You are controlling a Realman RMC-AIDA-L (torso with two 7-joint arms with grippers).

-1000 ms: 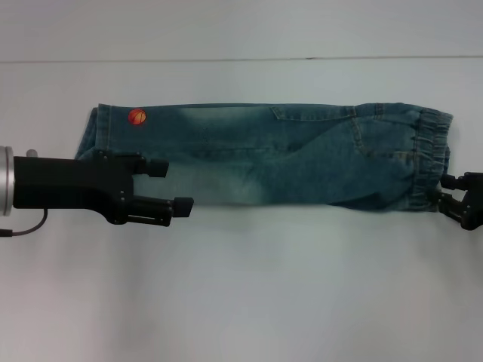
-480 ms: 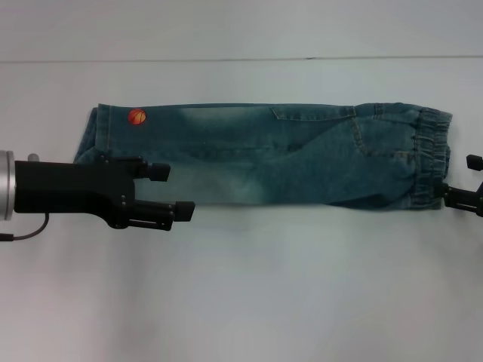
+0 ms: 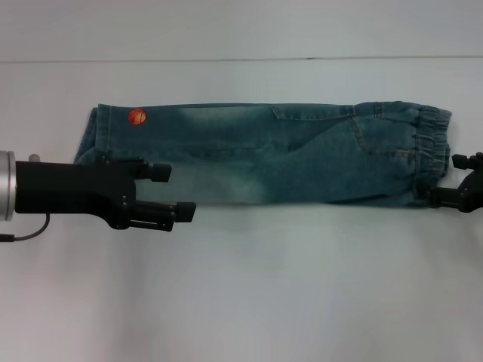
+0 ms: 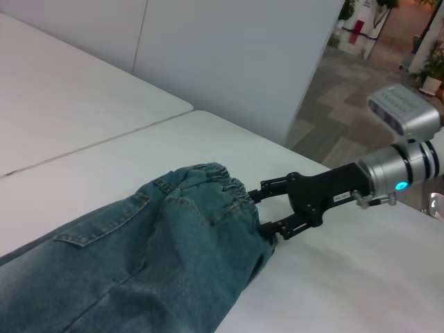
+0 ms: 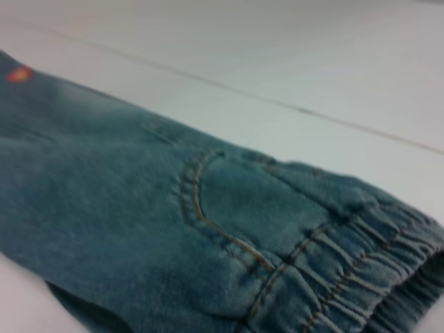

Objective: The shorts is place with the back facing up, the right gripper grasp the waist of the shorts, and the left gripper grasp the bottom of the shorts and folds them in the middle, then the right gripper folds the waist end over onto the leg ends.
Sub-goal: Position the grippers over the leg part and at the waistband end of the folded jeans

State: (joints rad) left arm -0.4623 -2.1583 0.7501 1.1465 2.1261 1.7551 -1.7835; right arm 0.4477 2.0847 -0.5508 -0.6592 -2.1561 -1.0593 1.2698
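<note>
— Two black claws are what we see working here. Start with the right gripper (image 3: 445, 181), the black two-fingered metal claw at the right edge of the head view: where do we put it?

— We see it level with the puckered elastic waist (image 3: 432, 154) of the faded blue denim shorts (image 3: 264, 154). In the left wrist view its fingers (image 4: 276, 186) stand spread, one above and one below the gathered band, right at the fabric's edge. We cannot tell whether they press the cloth.

— And the left gripper (image 3: 172, 191), the black claw on the arm with the silver cylindrical cuff (image 3: 6, 185)?

— We find it high over the leg end, fingers parted with a clear gap, gripping nothing. Its black arm covers the near corner of the flat stitched hems (image 3: 89, 136).

— Where do the shorts lie?

— Folded lengthwise into a long strip across the white table (image 3: 241, 286), waist toward the robot's right, hems toward its left. We see the small orange basketball patch (image 3: 136, 116) near the hem end and a stitched pocket (image 5: 229, 208) beside the waistband.
</note>
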